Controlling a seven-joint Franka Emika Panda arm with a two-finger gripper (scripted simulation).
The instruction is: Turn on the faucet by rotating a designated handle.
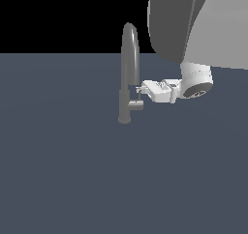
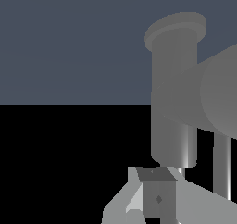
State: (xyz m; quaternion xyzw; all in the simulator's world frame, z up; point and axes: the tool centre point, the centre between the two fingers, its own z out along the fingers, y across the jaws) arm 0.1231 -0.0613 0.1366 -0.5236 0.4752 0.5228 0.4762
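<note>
**Gripper at the handle, turn not yet evident**

The tall, slim grey metallic faucet (image 1: 129, 73), with its cylindrical base column and high arched spout, stands on the dark grey-blue table (image 1: 63, 170), well in from every visible edge and towards the far side. Its handle (image 1: 135, 104), a short grey horizontal cylinder stub, juts sideways from the lower column towards the exterior view's right.

The white gripper (image 1: 140, 91) reaches in level from that same side, its tips just above the stub and close beside the column. Whether they touch the thin lever pin is too small to tell, and how far apart the fingers stand cannot be made out; nothing is plainly held. In the wrist view the column (image 2: 173, 107) and the stub (image 2: 217, 98) loom very near.

By my judgement the approach is done. Engaging the lever and rotating the handle remain; no water shows.
</note>
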